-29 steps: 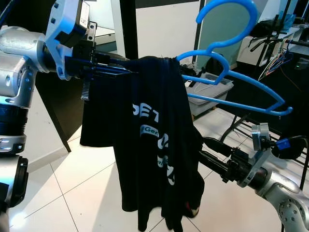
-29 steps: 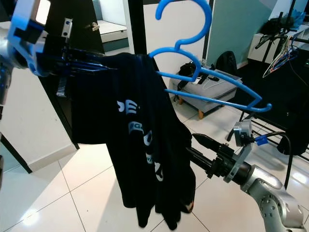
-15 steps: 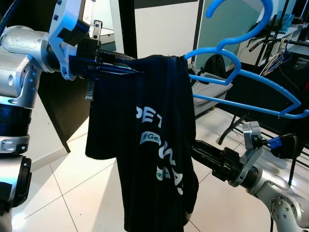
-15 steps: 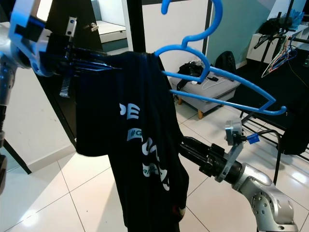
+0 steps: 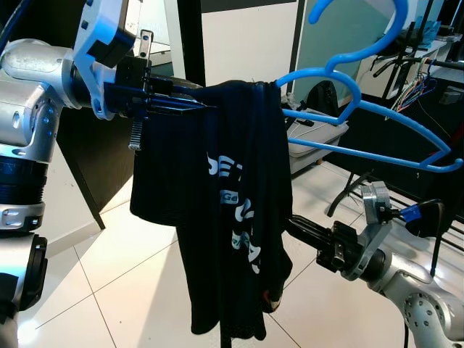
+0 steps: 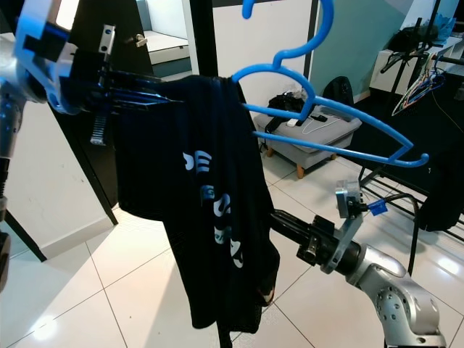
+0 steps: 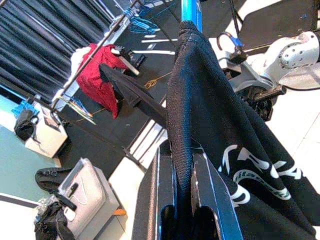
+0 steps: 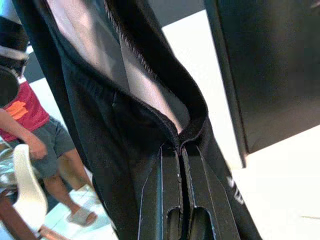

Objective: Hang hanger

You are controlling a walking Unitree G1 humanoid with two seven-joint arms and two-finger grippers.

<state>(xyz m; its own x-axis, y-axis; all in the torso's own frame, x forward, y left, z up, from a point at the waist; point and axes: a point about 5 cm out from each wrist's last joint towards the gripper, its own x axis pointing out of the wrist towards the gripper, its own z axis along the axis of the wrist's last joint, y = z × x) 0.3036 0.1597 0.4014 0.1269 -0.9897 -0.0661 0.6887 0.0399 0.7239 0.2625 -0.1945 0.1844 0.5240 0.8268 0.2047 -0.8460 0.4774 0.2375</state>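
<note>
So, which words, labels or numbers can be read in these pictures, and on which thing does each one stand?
"ET" or "DET": large pale letters on the black T-shirt, part of a word cut off by folds.
"#Ge...": a smaller line below it on the same shirt, the rest folded away.
Further large letters lower on the shirt: too creased to read.
No readable text on the blue hanger, the left gripper or the right gripper.

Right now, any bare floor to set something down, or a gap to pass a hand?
Bare tile lies between the dark panel and the hanging black shirt, below the left gripper. Another patch sits under the right gripper. It is crowded behind the blue hanger: grey case, bags, black rack.
</note>
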